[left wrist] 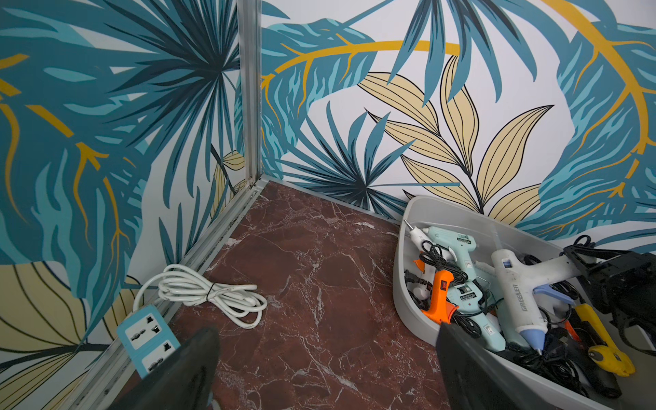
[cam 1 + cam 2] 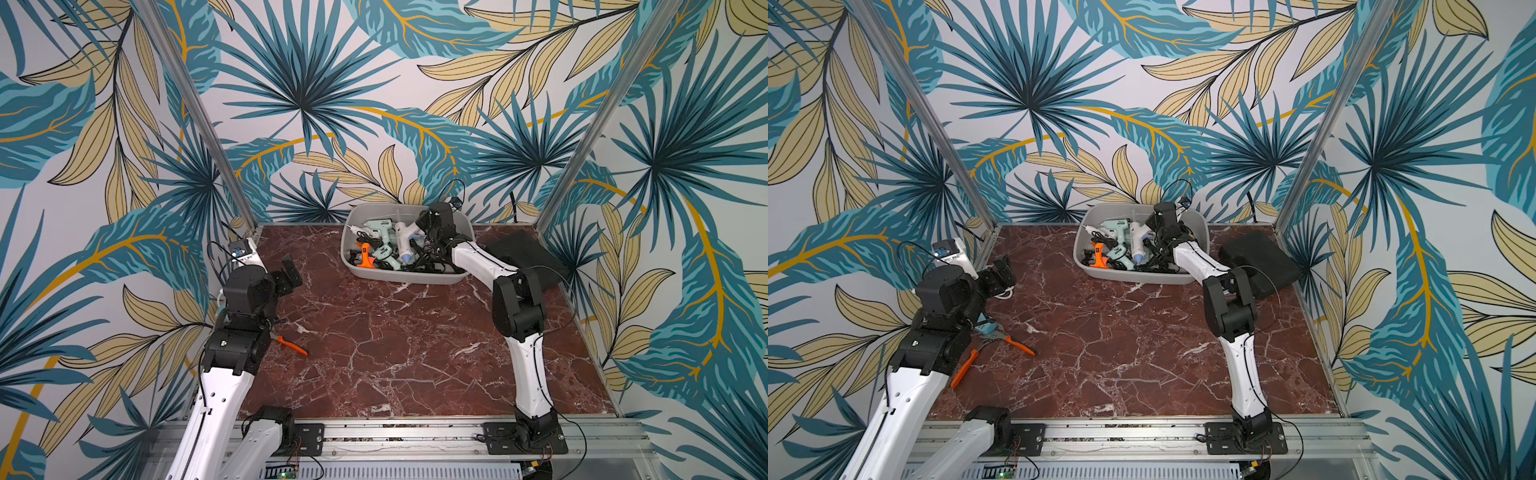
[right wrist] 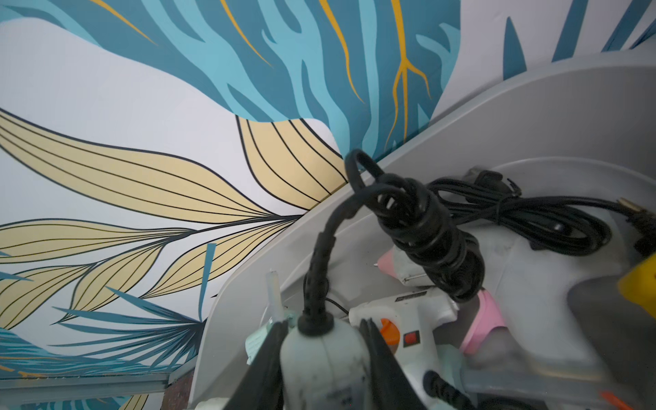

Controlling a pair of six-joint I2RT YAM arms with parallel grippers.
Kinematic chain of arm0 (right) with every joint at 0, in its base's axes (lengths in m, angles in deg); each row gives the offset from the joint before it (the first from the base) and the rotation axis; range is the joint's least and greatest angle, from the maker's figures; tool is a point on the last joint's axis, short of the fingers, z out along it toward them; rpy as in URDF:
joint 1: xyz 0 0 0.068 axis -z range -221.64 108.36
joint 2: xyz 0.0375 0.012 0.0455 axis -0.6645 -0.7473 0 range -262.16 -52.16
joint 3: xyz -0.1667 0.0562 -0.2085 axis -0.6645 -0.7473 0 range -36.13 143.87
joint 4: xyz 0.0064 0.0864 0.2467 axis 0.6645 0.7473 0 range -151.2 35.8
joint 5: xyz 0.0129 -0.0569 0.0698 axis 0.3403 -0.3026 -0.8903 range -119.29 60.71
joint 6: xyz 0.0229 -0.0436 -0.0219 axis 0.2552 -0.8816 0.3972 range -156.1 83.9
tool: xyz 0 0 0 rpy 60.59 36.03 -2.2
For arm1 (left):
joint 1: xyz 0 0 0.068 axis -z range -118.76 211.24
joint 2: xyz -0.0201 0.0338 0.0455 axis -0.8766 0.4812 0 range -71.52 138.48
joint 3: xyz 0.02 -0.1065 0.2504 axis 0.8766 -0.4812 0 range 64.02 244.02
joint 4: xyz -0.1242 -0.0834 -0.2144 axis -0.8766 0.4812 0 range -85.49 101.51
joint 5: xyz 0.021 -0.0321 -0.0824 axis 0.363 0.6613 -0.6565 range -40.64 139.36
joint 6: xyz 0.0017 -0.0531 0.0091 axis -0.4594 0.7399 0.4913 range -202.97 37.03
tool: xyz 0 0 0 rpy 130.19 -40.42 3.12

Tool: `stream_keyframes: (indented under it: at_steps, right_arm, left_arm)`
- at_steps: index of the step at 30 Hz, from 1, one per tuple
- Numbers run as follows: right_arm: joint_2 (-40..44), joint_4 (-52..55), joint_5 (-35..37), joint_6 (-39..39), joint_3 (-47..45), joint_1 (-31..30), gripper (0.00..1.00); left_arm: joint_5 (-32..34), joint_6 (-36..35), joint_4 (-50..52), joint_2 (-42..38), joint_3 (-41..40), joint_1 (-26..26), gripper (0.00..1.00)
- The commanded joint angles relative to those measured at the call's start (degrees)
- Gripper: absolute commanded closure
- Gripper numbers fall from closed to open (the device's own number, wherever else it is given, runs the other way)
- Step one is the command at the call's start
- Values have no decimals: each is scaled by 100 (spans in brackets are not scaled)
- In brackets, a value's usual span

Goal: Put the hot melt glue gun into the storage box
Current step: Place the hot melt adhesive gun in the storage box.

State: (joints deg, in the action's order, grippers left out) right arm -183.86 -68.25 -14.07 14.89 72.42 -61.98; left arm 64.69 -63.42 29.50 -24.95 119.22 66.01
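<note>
Glue gun [image 2: 402,245] — in crowded storage box [image 2: 407,277].

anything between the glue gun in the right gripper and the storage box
Nothing visible: the white glue gun, held by the right gripper, is within the storage box rim, over other glue guns and black cords.

Your storage box [image 2: 405,277]: light grey
Your hot melt glue gun [image 1: 514,284]: white, blue nozzle
Your table [image 2: 395,353]: red-brown marble, white veins
</note>
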Motion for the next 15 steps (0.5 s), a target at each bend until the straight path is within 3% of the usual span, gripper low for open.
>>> stream_keyframes:
  at_steps: [1,12,15]
  right_arm:
    - [-122,-612,187,223,199,21,100]
    - [-209,-710,427,544,-401,21,100]
    - [-111,-894,405,596,-734,21,95]
  left_arm:
    - [-48,-30,-162,2,-125,-38,0]
    - [-92,-13,-206,39,-200,-38,0]
    - [-58,-17,-189,44,-212,-38,0]
